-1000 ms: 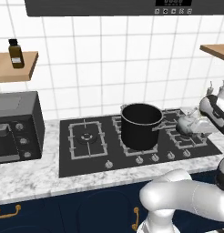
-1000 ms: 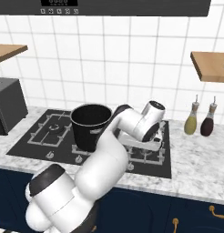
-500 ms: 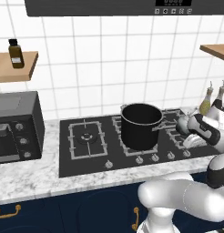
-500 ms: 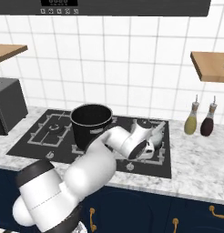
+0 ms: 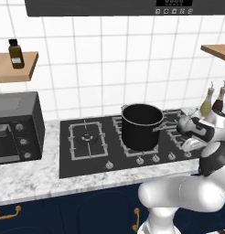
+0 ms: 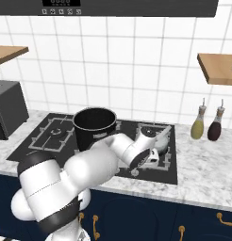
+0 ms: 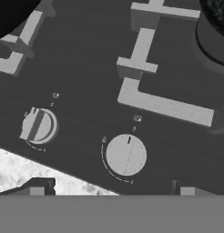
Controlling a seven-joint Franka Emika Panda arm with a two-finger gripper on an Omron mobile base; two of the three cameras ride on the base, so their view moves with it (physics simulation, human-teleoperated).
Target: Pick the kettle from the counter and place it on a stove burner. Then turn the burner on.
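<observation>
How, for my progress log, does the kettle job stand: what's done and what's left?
Done: the kettle sits on the stove, right of the black pot, off the counter. In hand: the gripper, jaws open and empty, hangs over a front knob. Left: gripping and turning that knob.

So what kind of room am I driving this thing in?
A rendered home kitchen, by the look of it: a black gas hob with a black pot on it, set in a marble-look counter under a white tiled wall.
</observation>
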